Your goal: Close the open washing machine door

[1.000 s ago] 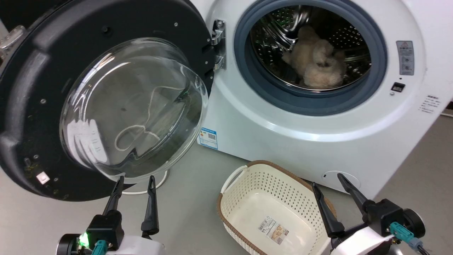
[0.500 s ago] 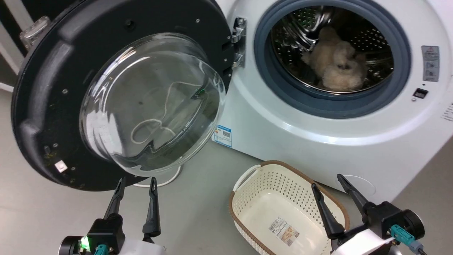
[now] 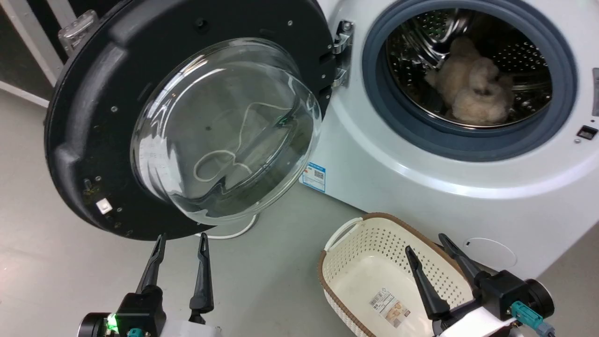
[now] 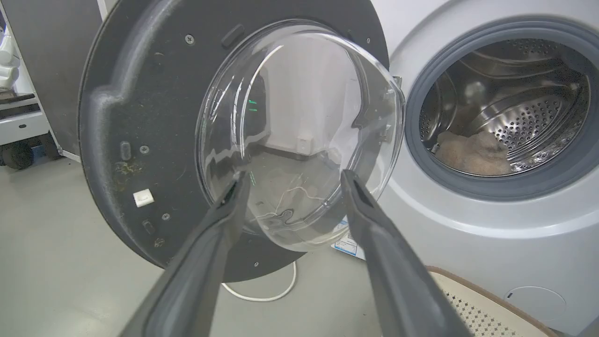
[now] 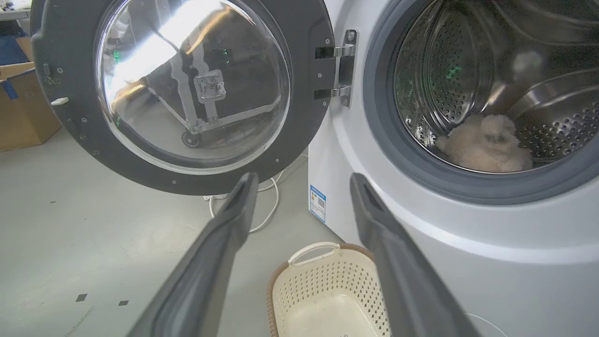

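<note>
Closing not begun: the round black-rimmed glass door hangs wide beside the white boxy washing machine; left gripper and right gripper are spread, empty.

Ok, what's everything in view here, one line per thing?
washing machine: one, white, right of the open door
door: one, black rim with clear glass bowl, swung open on the left
rubber ring: one, grey, around the drum opening
fluffy item: one, beige, inside the drum
hinge: one, silver, joining door and machine
sticker: one, blue, machine's lower front corner
basket: one, cream with brown rim, floor before the machine
cable: one, white, floor under the door
box: one, brown cardboard, floor, far left
left tool: one, dark, open, low before the door
right tool: one, dark, open, near the basket
</note>
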Motion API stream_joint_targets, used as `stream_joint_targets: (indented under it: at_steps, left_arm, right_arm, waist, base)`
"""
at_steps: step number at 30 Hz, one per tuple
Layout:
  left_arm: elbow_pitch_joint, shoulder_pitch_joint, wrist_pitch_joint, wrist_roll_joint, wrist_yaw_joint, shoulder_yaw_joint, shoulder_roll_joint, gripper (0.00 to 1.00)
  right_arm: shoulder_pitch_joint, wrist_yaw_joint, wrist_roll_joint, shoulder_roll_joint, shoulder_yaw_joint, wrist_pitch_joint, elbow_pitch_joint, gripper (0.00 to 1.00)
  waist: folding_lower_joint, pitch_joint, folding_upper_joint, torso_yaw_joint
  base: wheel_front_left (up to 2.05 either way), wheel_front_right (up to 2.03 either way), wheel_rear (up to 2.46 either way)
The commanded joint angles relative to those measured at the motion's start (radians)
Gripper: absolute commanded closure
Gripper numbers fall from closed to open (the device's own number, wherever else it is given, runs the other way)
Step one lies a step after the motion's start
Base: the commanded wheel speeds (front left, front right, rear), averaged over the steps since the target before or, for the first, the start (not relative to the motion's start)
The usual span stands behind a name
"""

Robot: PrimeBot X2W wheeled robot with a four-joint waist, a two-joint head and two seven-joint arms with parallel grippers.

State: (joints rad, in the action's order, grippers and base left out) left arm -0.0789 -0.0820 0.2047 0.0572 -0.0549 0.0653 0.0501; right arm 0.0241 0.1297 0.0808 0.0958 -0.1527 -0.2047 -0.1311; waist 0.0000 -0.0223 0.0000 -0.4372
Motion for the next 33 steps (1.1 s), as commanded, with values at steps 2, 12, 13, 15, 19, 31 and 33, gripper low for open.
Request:
stream_joint_targets:
  at_steps: [2, 12, 13, 15, 19, 31, 33]
  left_arm:
    - [-0.031, -0.004, 0.019, 0.019, 0.001, 0.005, 0.000, 1.00]
    - [-0.140, 0.106, 0.040, 0.311, 0.012, -0.144, 0.000, 1.00]
    - [-0.142, 0.133, 0.042, 0.349, 0.020, -0.172, 0.000, 1.00]
    - [-0.113, 0.251, 0.050, 0.461, 0.066, -0.302, 0.020, 1.00]
    - [-0.036, 0.380, -0.011, 0.580, 0.064, -0.411, 0.108, 1.00]
    - [0.313, 0.647, -0.425, 0.964, -0.089, -0.638, 0.294, 1.00]
    - [0.384, 0.677, -0.538, 1.045, -0.130, -0.667, 0.317, 1.00]
  right_arm:
    - [-0.001, 0.001, 0.013, 0.011, -0.004, -0.019, -0.007, 0.00]
    - [-0.007, 0.001, 0.011, 0.042, 0.015, -0.040, 0.010, 0.00]
    - [-0.010, 0.001, 0.012, 0.043, 0.024, -0.042, 0.013, 0.00]
    - [-0.017, 0.001, 0.009, 0.048, 0.026, -0.050, 0.021, 0.00]
    - [-0.002, 0.001, 0.013, 0.065, 0.016, -0.057, 0.020, 0.00]
    - [0.047, 0.001, 0.036, 0.102, 0.016, -0.057, 0.021, 0.00]
    - [0.050, 0.001, 0.041, 0.107, 0.016, -0.057, 0.017, 0.00]
  waist:
    - [0.0000, -0.012, 0.0000, -0.023]
    - [0.0000, -0.072, 0.0000, -0.069]
    - [0.0000, -0.077, 0.0000, -0.073]
    - [0.0000, -0.108, 0.0000, -0.068]
    - [0.0000, -0.147, 0.0000, -0.043]
    - [0.0000, -0.207, 0.0000, 0.059]
    - [0.0000, -0.209, 0.0000, 0.076]
  base:
    - [0.00, 0.00, 0.00]
    - [0.00, 0.00, 0.00]
    - [0.00, 0.00, 0.00]
    - [0.00, 0.00, 0.00]
    - [0.00, 0.00, 0.00]
    - [0.00, 0.00, 0.00]
    - [0.00, 0.00, 0.00]
